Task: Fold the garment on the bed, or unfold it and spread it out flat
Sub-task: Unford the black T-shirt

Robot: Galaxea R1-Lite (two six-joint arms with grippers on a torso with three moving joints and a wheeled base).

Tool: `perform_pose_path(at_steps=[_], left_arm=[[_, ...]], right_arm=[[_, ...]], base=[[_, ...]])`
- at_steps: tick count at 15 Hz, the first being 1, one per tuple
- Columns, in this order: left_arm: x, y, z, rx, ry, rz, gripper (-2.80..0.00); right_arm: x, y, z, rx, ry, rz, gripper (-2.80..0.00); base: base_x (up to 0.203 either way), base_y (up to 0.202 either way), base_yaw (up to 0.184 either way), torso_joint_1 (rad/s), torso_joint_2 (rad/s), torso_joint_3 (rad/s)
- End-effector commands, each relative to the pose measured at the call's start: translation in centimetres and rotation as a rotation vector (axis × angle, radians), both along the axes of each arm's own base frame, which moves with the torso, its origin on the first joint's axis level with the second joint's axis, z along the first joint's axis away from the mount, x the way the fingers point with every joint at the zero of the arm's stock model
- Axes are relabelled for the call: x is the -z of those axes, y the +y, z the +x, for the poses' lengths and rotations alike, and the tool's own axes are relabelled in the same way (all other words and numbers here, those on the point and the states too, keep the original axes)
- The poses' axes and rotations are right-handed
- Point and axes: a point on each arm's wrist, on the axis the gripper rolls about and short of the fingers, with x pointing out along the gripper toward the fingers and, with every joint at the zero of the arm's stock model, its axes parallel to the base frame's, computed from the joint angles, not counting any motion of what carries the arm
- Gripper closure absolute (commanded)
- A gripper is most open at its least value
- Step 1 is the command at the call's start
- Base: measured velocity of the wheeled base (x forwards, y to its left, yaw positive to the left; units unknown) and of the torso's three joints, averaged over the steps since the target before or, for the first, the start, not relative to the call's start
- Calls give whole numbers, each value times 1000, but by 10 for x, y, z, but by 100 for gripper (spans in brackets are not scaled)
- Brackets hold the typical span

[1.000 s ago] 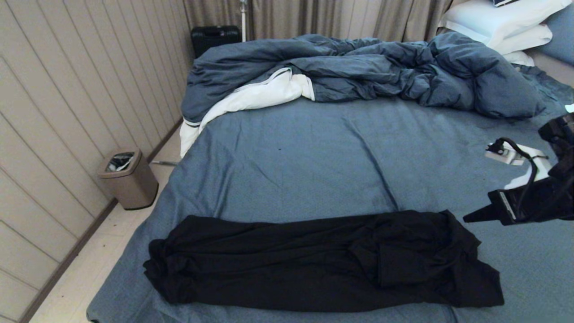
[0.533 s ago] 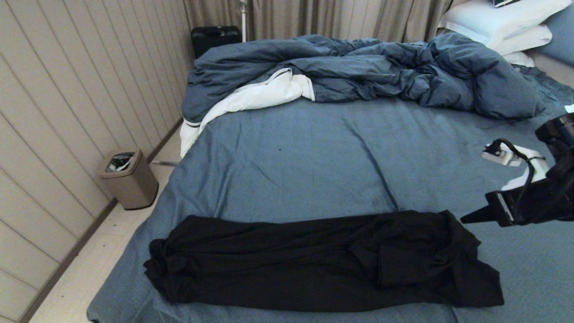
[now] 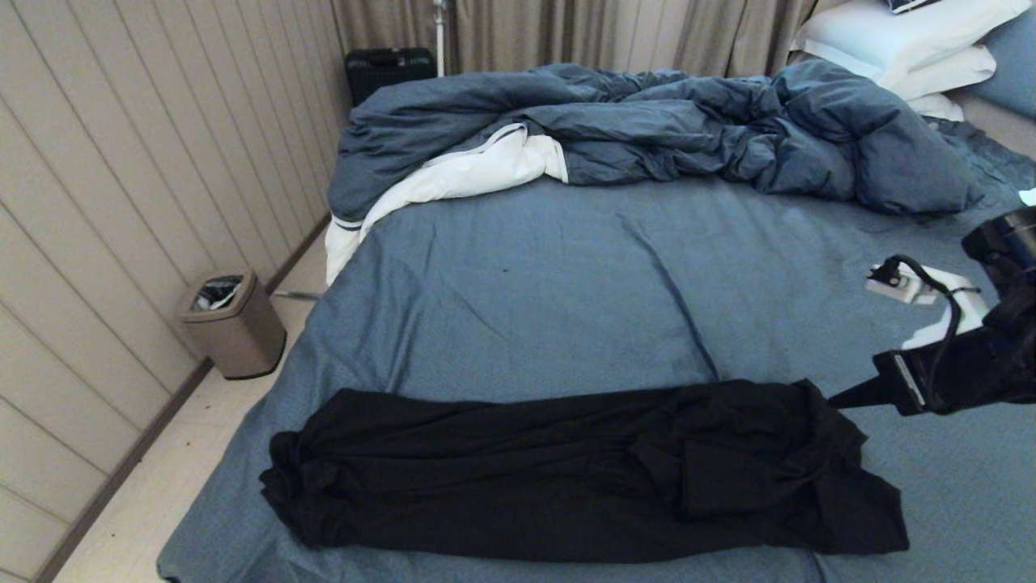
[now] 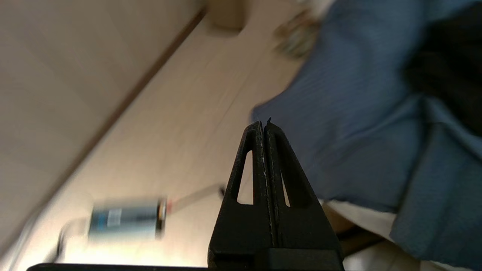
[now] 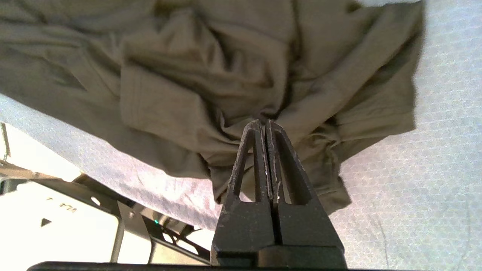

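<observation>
Head view first: the bed (image 3: 566,291) fills most of what I see, its slate-blue sheet wrinkled down the middle. Across the near edge lies the garment (image 3: 583,474), a black T-shirt bunched into a long, rumpled band running left to right, no print or lettering showing. At the far side the dark-blue duvet (image 3: 647,134) is heaped up with its white lining turned out on the left, and white pillows (image 3: 898,40) sit at the far right corner. On the floor to the left, against the panelled wall, stands a small tan bin (image 3: 233,324). A black case (image 3: 388,69) sits by the curtains. The right hand (image 3: 842,398) comes in from the right edge, its tip pointing at the right end of the garment, just beside it; I cannot tell whether it touches the cloth.

Left wrist view: the left hand (image 4: 264,126) has its fingers pressed together with nothing between them. It hangs out over the pale floor beside the corner of the bed, with a strip of the black garment at the picture's edge, well apart from the tip. Much of this view is blurred.

Right wrist view: the right hand's fingers are likewise pressed together, empty, their tip over the crumpled folds of the garment, with sheet beside it.
</observation>
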Motion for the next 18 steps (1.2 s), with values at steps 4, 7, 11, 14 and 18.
perform_pose_path(at_steps=[4, 7, 11, 14, 18], left_arm=[[18, -6, 13, 283, -10, 72, 0], [19, -7, 13, 346, -19, 26, 0], [18, -7, 13, 347, -21, 24, 0], [18, -7, 13, 347, -21, 24, 0], [18, -7, 13, 346, -21, 24, 0]], right_arm=[[13, 17, 6, -24, 58, -95, 0], [12, 23, -3, -41, 57, -106, -280], [16, 41, -15, -79, 74, -183, -280], [27, 42, -4, -76, 94, -196, -280], [55, 44, 28, -70, 80, -221, -280]], base=[[0, 0, 0, 0, 0, 0], [0, 0, 0, 0, 0, 0], [0, 0, 0, 0, 0, 0], [0, 0, 0, 0, 0, 0], [0, 0, 0, 0, 0, 0]])
